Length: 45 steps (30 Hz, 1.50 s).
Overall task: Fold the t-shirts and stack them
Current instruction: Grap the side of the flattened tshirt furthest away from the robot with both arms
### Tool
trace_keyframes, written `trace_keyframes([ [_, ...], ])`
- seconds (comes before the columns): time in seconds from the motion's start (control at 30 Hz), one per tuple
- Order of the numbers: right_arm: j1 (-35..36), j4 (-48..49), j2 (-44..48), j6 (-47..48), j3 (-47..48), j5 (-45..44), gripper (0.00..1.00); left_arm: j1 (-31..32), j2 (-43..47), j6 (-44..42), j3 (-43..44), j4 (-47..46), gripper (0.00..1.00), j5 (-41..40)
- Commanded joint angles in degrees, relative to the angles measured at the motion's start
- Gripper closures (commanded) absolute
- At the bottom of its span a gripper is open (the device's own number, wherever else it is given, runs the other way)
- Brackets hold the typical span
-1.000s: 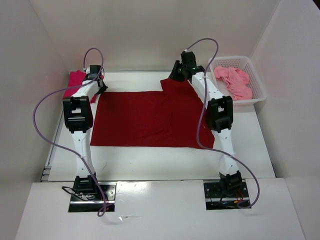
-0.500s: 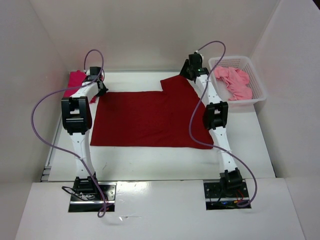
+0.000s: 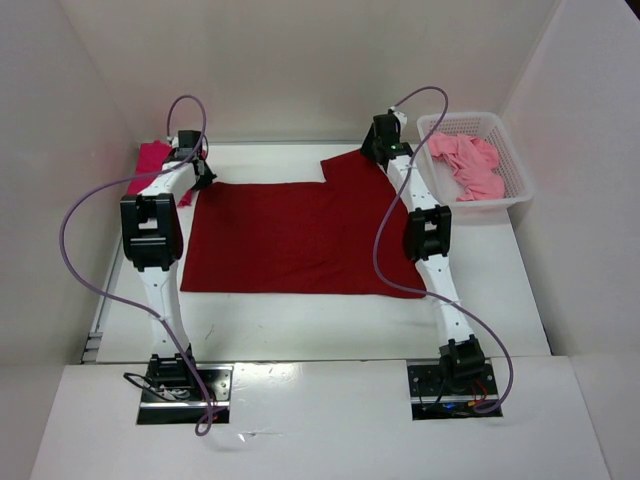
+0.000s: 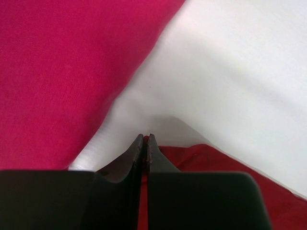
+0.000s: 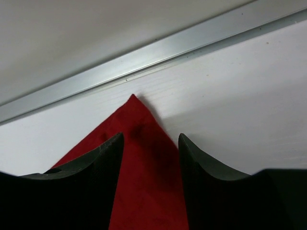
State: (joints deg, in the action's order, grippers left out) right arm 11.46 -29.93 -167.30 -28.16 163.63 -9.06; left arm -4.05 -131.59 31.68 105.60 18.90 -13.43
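The dark red shirt lies spread flat at the centre of the white surface. The left pincer is closed on its far left corner, beside the crimson-pink shirt; the right pincer stands open astride the far right sleeve tip. The light pink shirt lies crumpled in the basket, far right

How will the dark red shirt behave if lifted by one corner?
Probably floppy: the dark red shirt lies flat and thin, so it should drape. Likely light and unlikely to slip, being matte cloth.
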Motion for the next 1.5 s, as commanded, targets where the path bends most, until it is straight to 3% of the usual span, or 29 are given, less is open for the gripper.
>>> trace_keyframes([
  [0.0,0.40,3.92,-1.01,0.65,3.01,-2.01,0.45,0.45,3.53,-0.39,0.39,-0.26,1.00,0.69],
  [0.5,-1.18,0.31,-3.12,-6.03,4.85,5.27,0.60,0.98,6.43,1.19,-3.47,-1.32,1.00,3.49],
  [1.03,-2.24,-0.74,-6.02,-13.15,11.70,9.24,0.98,0.98,8.81,0.57,-6.90,-1.32,1.00,3.06],
  [1.27,-2.24,-2.15,-1.72,-12.53,16.10,10.02,0.99,0.98,9.95,0.57,-8.04,-1.32,1.00,3.59],
  [1.47,-2.24,-11.89,1.45,-10.34,16.10,13.54,0.99,0.98,11.09,-0.48,-8.04,0.52,1.00,3.06],
])
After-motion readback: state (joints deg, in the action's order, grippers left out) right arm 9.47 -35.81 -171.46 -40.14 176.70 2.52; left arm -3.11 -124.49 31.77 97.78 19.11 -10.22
